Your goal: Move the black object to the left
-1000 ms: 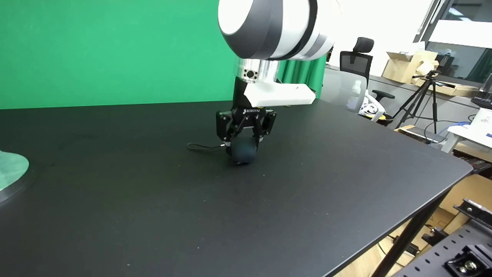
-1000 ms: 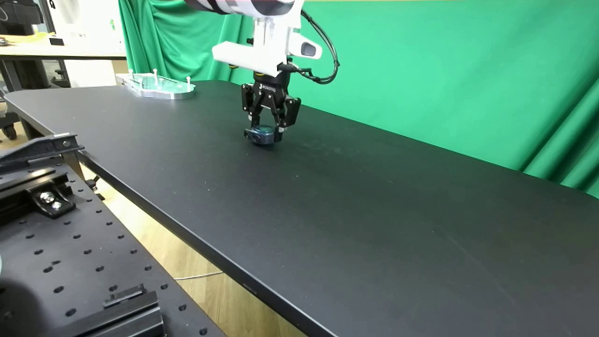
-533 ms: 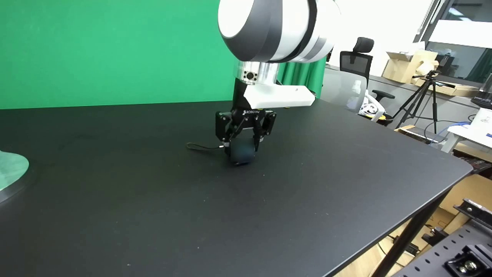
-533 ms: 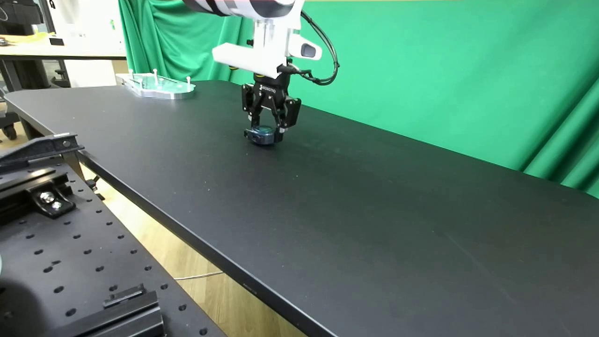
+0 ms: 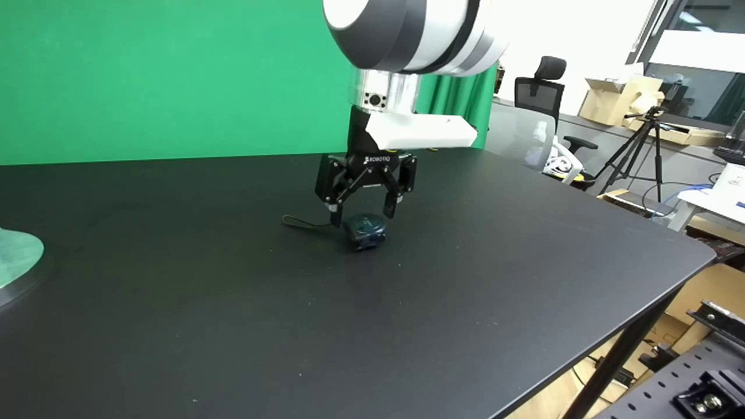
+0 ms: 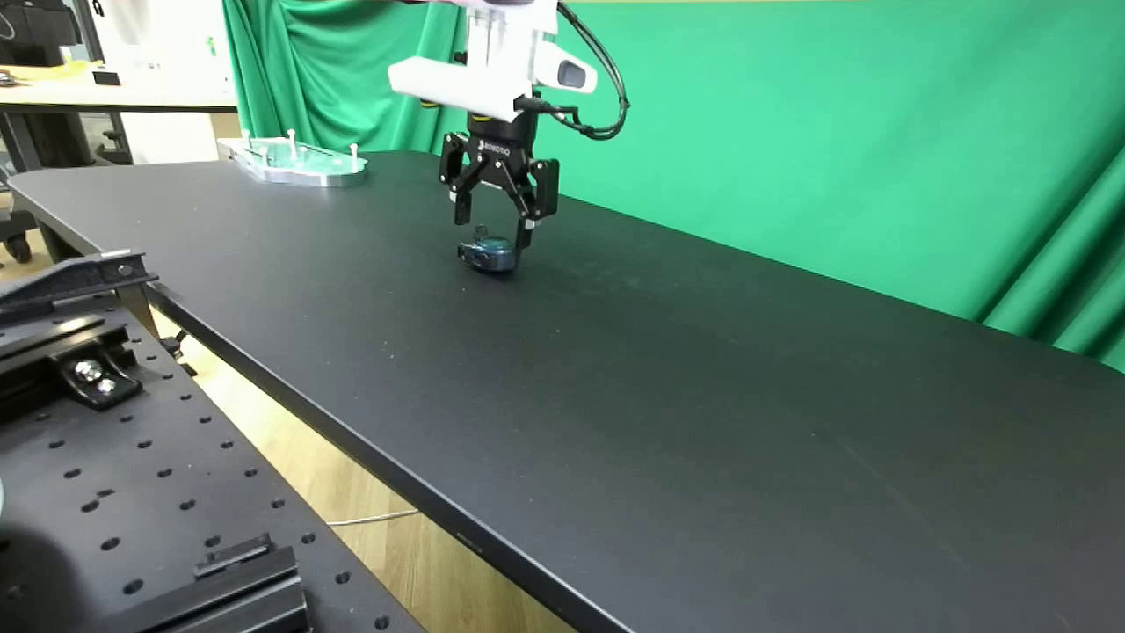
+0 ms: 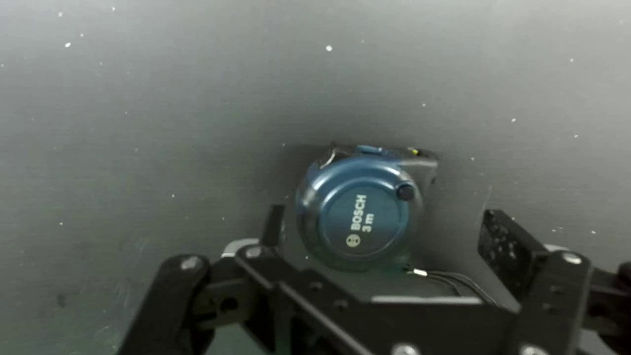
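My claw (image 7: pixel 384 215), fingers (image 7: pixel 510 252) spread wide and gripping nothing, hangs over the blue-black tape measure (image 7: pixel 362 212), which lies on the black table (image 6: pixel 703 422), between both fingers in the wrist view; its cord (image 5: pixel 304 222) trails sideways.
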Controlling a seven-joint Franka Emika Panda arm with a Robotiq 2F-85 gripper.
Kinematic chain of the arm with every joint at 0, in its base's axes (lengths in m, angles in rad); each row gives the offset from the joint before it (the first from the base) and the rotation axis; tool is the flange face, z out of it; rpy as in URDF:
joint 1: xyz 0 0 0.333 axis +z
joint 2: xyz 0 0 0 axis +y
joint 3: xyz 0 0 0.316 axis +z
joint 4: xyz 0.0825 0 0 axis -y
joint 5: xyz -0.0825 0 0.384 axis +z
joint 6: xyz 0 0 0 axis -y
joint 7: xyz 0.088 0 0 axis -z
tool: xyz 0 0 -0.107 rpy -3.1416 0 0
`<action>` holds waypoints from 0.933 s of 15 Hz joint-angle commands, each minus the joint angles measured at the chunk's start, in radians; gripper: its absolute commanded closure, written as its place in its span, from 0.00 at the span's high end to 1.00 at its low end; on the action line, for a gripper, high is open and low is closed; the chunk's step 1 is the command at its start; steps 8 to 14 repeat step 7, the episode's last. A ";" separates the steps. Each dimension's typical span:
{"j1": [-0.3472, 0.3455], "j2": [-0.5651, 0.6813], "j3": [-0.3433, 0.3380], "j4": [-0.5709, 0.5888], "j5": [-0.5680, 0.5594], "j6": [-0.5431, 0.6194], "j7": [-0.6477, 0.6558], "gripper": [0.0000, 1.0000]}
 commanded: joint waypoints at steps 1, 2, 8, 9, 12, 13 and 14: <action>0.006 -0.122 0.001 -0.064 -0.027 -0.050 0.015 1.00; 0.008 -0.143 0.000 -0.072 -0.039 -0.056 0.016 1.00; -0.006 -0.234 0.008 -0.099 -0.088 -0.144 0.003 1.00; -0.006 -0.234 0.008 -0.099 -0.088 -0.144 0.003 1.00; -0.006 -0.234 0.008 -0.099 -0.088 -0.144 0.003 1.00; -0.006 -0.234 0.008 -0.099 -0.088 -0.144 0.003 1.00; -0.006 -0.234 0.008 -0.099 -0.088 -0.144 0.003 1.00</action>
